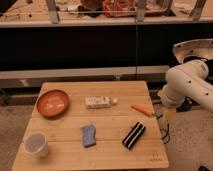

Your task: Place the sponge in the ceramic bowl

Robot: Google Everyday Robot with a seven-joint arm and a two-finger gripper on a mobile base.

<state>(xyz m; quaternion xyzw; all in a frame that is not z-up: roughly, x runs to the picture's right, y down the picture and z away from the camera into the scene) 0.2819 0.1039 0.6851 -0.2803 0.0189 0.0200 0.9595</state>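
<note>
A blue sponge (89,135) lies on a pale wooden tabletop (65,152), with a reddish-brown ceramic bowl (52,103) at its 10 o'clock. A black block (134,135) with white stripes sits at its 3 o'clock and an orange carrot-like piece (142,110) at 2 o'clock. Also pictured are a whitish cup (36,144) and a white packet (98,102). The white arm's (187,82) yellowish gripper (167,117) hangs at the tabletop's 3 o'clock edge.
</note>
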